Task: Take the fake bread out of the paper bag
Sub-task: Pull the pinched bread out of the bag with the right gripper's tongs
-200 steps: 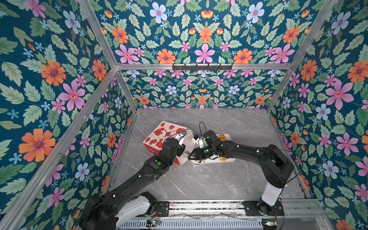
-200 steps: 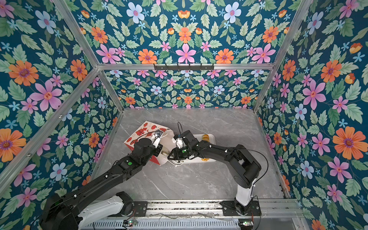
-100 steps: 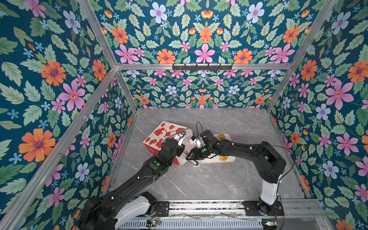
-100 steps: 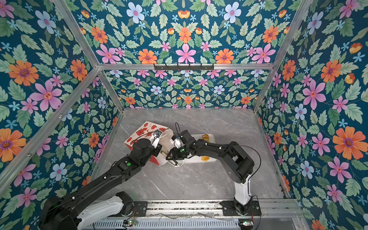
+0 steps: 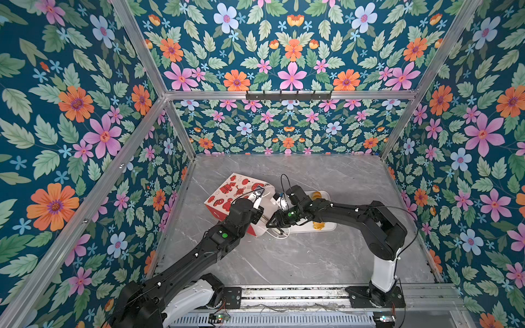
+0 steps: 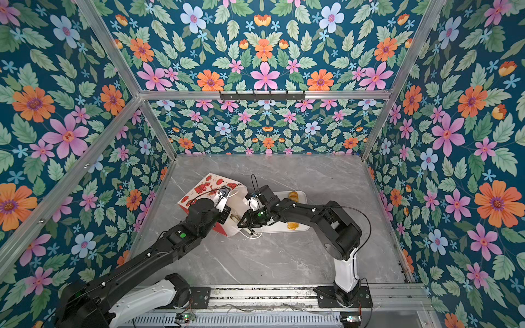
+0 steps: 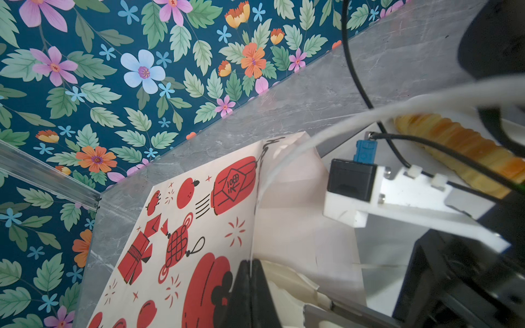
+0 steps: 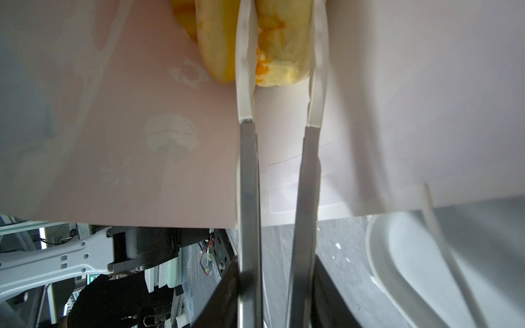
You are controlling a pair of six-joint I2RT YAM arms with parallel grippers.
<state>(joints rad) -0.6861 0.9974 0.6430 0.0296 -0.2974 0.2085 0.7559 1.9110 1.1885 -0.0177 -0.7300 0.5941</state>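
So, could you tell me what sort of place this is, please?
Most likely a robot test cell, not a home: floral-print panels on an aluminium frame enclose a marble-look tabletop, and two robot arms are mounted on a rail at its front edge.

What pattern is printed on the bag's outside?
Red festive drawings, lanterns and knots, on cream; the bag shows best in the left wrist view.

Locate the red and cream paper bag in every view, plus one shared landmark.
Top view: red and cream paper bag lying left of centre.
Top view: the same spot.
Left wrist: its printed side, close up.
Right wrist: only its pale inner lining.
Shared landmark: grey marble tabletop.
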